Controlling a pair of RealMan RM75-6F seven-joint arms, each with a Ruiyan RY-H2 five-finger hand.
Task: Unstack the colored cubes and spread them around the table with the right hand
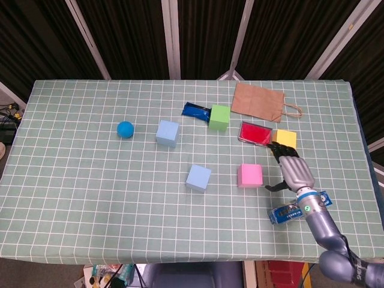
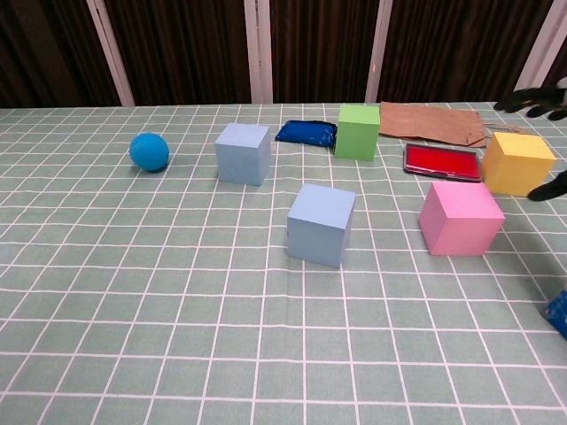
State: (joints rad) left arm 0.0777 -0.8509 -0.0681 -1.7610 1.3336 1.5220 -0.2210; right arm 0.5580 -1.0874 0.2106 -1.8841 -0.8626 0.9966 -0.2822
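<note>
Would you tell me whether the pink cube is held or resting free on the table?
Free: the pink cube sits flat on the table, with the right hand apart and open.

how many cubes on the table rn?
5, none stacked: light blue cube beside the blue ball; second light blue cube mid-table; green cube at the back; pink cube front right; yellow cube by the right hand. None seems hidden.

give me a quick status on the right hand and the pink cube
Right hand open, fingers spread, clear of pink cube. Pink cube flat on table, alone, unstacked. Left hand not in view. Yellow cube and red case close behind.
</note>
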